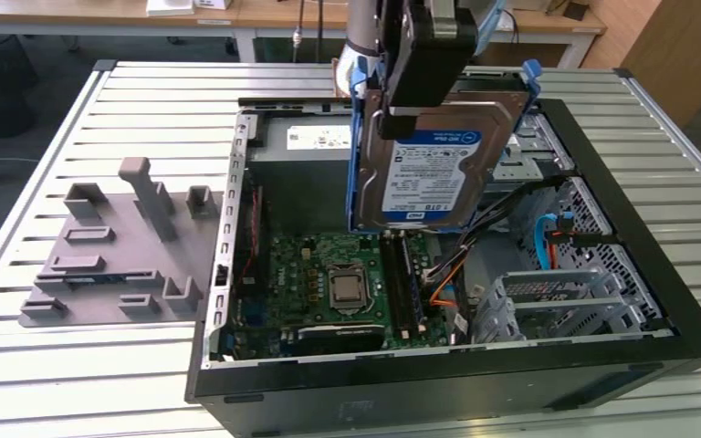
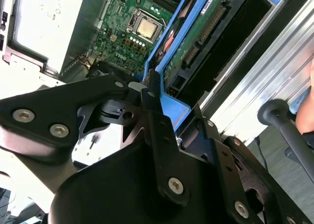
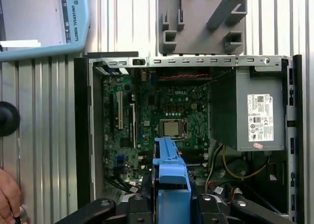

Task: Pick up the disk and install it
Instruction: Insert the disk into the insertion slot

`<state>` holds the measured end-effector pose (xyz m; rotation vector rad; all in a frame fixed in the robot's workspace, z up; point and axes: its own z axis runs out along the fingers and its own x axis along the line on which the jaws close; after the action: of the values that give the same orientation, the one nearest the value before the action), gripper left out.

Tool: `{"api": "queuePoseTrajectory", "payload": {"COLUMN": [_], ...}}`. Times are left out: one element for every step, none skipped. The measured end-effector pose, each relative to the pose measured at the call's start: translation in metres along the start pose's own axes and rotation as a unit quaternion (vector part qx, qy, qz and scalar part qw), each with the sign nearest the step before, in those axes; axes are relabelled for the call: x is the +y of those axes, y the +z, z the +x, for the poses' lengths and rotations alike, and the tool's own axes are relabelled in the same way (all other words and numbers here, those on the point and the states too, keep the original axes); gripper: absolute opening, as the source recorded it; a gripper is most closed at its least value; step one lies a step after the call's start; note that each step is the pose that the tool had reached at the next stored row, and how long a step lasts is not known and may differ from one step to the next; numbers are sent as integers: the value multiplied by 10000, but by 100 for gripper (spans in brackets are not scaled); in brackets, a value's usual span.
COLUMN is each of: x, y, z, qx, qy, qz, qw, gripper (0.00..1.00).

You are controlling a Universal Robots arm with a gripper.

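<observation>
Scene: an open black computer case point(image 1: 448, 376) lies on its side on a ribbed metal tabletop point(image 1: 143, 100).
Claw: in the exterior view the black claw point(image 1: 414, 108) comes down from above, clamped on the top edge of the disk.
Disk: the disk point(image 1: 430, 173) hangs upright on edge over the middle of the case, clear of the tabletop. It is silver metal in a blue plastic frame.
Disk label: a blue-and-white sticker with small print faces the exterior view.
Other label: a small white sticker with print sits on the grey metal box point(image 3: 245, 111) inside the case.
Inside the case: a green circuit board point(image 1: 326, 283) with a square silver processor chip point(image 1: 348, 287) lies below the disk. A perforated metal drive cage point(image 1: 564, 297) stands toward the exterior view's right.
First wrist view: looks straight down past the blue frame of the disk point(image 3: 171, 175) to the circuit board. A hand point(image 3: 7, 197) rests at the picture's edge.
Second wrist view: the claw's fingers point(image 2: 149, 94) grip the blue frame. The disk point(image 2: 206, 22) shows its green underside and connector.
Beside the case: a grey plastic holder point(image 1: 120, 246) with upright pegs lies on the tabletop, toward the exterior view's left.
Open room: bare tabletop runs around the case on the sides in view, and the case's top is uncovered.
</observation>
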<state>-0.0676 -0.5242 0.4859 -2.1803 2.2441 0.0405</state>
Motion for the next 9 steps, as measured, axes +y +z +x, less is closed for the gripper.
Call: {"api": "queuePoseTrajectory", "payload": {"x": [-13,-24,-33,-37,-39,-40,-41,-41,-42], "y": [1,2,2,4,6,9,11,14,15], "z": [1,1,3,8,21,43,67,92,111], "qx": [0,0,1,1,1,0,1,0,1], "qy": [0,0,0,0,0,0,0,0,0], "qz": [0,0,0,0,0,0,0,0,0], "qw": [10000,10000,10000,10000,10000,10000,10000,10000,10000], "gripper": [36,36,36,36,36,36,36,36,36]}}
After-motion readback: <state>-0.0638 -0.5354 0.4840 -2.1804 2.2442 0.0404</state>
